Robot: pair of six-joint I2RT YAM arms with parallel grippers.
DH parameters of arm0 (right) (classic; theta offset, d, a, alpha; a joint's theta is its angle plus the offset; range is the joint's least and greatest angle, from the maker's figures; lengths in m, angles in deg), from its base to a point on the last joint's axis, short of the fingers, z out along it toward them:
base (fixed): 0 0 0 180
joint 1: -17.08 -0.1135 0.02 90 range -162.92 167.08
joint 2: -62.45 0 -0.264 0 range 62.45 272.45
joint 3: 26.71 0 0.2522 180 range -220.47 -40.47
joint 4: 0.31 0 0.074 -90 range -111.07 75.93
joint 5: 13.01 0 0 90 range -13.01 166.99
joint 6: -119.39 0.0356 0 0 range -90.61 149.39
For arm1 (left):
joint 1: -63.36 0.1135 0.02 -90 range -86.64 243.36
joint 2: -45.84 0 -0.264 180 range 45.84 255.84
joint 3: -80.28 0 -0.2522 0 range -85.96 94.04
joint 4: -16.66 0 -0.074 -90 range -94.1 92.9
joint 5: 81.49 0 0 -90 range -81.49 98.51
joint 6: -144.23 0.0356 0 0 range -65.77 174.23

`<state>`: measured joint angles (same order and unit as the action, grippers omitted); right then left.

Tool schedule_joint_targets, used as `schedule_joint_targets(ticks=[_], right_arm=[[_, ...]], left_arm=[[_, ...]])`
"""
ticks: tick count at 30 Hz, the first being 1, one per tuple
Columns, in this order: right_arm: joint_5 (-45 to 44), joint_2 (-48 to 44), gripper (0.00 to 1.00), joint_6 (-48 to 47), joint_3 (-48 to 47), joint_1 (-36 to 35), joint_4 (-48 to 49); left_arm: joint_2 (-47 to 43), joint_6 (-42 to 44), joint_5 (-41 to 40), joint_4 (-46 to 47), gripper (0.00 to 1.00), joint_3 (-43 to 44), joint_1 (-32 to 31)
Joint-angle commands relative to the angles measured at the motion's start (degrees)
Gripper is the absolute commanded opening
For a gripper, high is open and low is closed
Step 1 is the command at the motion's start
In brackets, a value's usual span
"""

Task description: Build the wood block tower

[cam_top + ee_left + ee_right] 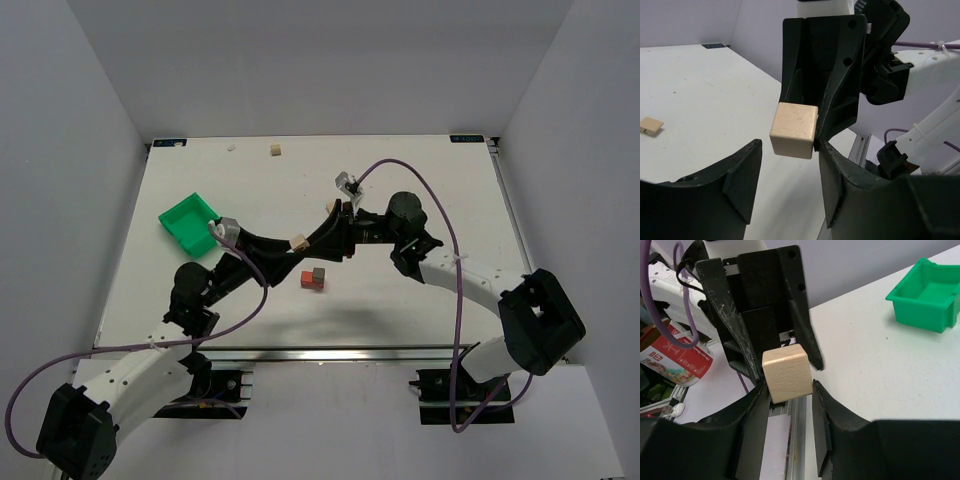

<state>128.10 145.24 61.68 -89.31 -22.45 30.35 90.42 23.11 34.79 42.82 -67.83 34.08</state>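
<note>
The wood block tower stands at the table's middle: a red-orange block with a grey-brown cube on it. Both grippers meet tip to tip just above and behind it. My right gripper is shut on a pale beige cube, pinched at its fingertips. My left gripper is open around the same cube: its right finger touches the cube, its left finger stands apart from it.
A green plastic bin sits at the left of the table. A loose beige cube lies near the far edge. A red-and-white container stands off the table's front.
</note>
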Motion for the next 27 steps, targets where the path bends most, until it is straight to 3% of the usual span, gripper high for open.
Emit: schedule_joint_targets(ticks=[1,8,11,13,17,18,22,25,27], right_arm=[[0.3,-1.48,0.13,-0.83,-0.91,-0.55,2.25],[-0.75,-1.75,0.24,-4.77,-1.7,-0.55,-3.98],[-2.16,-2.89,0.25,-7.5,-1.52,-0.73,-7.24],[-2.59,-3.76,0.36,-8.56,-1.43,-0.73,-8.21],[-2.68,-5.17,0.69,-10.93,-1.26,-0.2,-11.97],[-3.12,-6.57,0.88,-11.89,-1.17,-0.02,-13.73],[-16.78,-12.54,0.89,-19.09,0.41,0.24,-25.59],[-31.7,-16.51,0.9,-22.8,0.33,0.68,-34.65],[-36.41,-16.6,0.89,-25.17,-1.07,1.12,-41.65]], left_arm=[[-0.45,-0.35,0.79,2.97,0.58,0.42,-0.17],[-3.62,-0.79,-1.32,3.14,0.34,-0.73,-0.08],[-4.85,0.26,-2.28,1.05,0.15,-0.29,-0.08],[-4.85,1.58,-3.16,-1.06,0.0,1.2,-0.17],[-3.36,8.15,-0.89,-8.85,0.0,5.06,-0.08],[-3.01,11.13,-1.4,-12.55,0.0,6.81,-0.08],[-0.29,26.85,-4.65,-31.17,0.0,18.04,0.1],[4.27,40.54,-0.28,-43.11,0.0,25.6,0.27],[7.96,48.39,3.43,-50.87,0.0,30.45,-0.08]])
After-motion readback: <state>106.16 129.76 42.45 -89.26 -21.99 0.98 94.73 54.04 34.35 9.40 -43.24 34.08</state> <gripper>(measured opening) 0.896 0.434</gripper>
